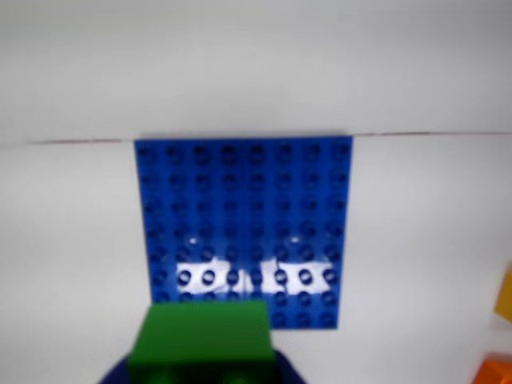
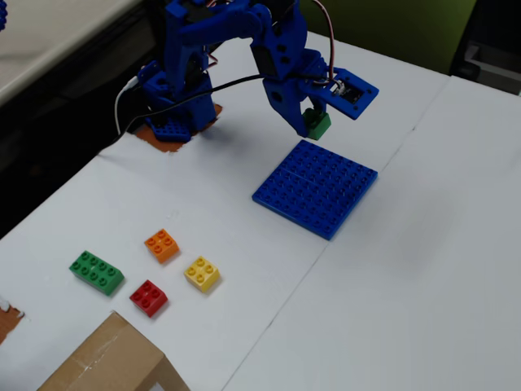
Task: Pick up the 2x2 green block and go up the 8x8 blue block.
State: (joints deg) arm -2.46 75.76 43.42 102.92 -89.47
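The 2x2 green block (image 2: 317,125) hangs in the air, with my blue gripper (image 2: 312,122) shut on it, just above the far edge of the 8x8 blue block (image 2: 316,187). In the wrist view the green block (image 1: 202,340) fills the bottom edge, held between dark blue fingers, with the gripper (image 1: 200,364) mostly out of frame. The blue studded plate (image 1: 244,228) lies flat ahead of it on the white table.
In the fixed view, orange (image 2: 161,244), yellow (image 2: 202,274) and red (image 2: 148,297) small bricks and a longer green brick (image 2: 97,272) lie at the lower left. A cardboard box (image 2: 110,362) sits at the bottom edge. An orange and a yellow brick show at the wrist view's right edge.
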